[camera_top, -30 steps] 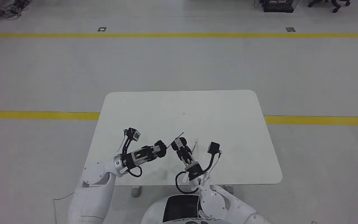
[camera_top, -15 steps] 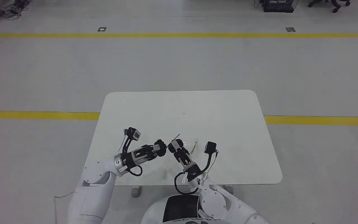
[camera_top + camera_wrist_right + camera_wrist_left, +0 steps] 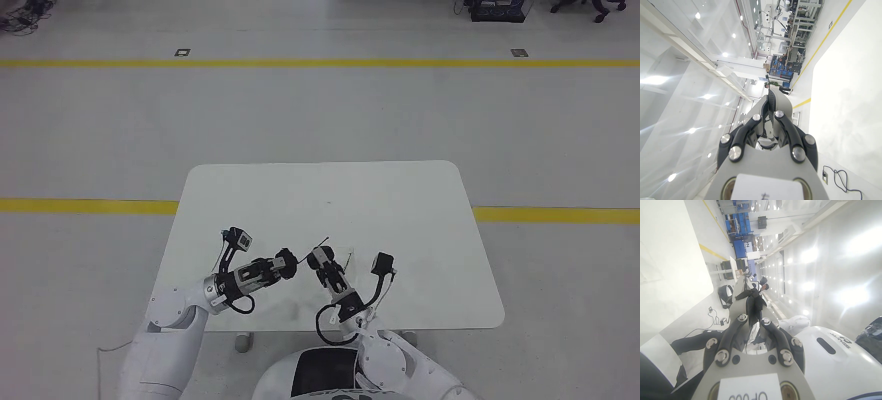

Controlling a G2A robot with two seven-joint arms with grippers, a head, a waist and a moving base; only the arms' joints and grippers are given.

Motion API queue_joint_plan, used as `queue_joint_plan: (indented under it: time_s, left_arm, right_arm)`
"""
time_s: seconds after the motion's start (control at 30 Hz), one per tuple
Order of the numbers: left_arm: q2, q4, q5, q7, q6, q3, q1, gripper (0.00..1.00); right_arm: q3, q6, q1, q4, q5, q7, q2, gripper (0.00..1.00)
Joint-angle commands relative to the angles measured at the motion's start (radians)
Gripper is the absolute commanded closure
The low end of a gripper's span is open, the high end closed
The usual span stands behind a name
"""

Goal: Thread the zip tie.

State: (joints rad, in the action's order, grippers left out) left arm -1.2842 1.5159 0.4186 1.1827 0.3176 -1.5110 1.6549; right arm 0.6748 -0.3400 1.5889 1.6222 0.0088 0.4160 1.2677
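Observation:
The thin black zip tie (image 3: 322,243) is held in the air over the near middle of the white table (image 3: 400,200). My right gripper (image 3: 318,257) is shut on it, and a short black end (image 3: 767,77) pokes out past the closed fingertips (image 3: 772,98). Just beside it, my left gripper (image 3: 287,262) points at the right one across a small gap. It is also shut, with a black strip of the zip tie (image 3: 742,295) sticking out sideways from its tip (image 3: 751,294). How the two ends meet is too small to tell.
The table's near edge (image 3: 330,328) runs just below both arms. A faint thin loop (image 3: 345,262) shows next to the right gripper, above the tabletop. Open tabletop (image 3: 300,195) lies beyond the grippers.
Half a second ago the right gripper had shifted left, nearly touching the left one. It has since drawn back to the right. The left arm has barely moved.

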Motion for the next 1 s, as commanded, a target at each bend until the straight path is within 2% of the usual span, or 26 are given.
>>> queue_joint_plan:
  time_s: [0.0, 0.27, 0.97]
  left_arm:
    - [0.003, -0.002, 0.003, -0.002, -0.001, 0.005, -0.001, 1.00]
    - [0.017, -0.006, 0.008, -0.012, 0.002, 0.021, -0.003, 1.00]
    - [0.051, 0.001, 0.033, -0.035, 0.017, 0.054, 0.002, 1.00]
  right_arm:
    - [0.010, 0.000, 0.006, 0.007, 0.002, -0.007, 0.002, 1.00]
    - [0.045, 0.000, 0.026, 0.027, 0.004, -0.047, 0.013, 1.00]
    - [0.119, 0.000, 0.073, 0.026, 0.004, -0.139, 0.036, 1.00]
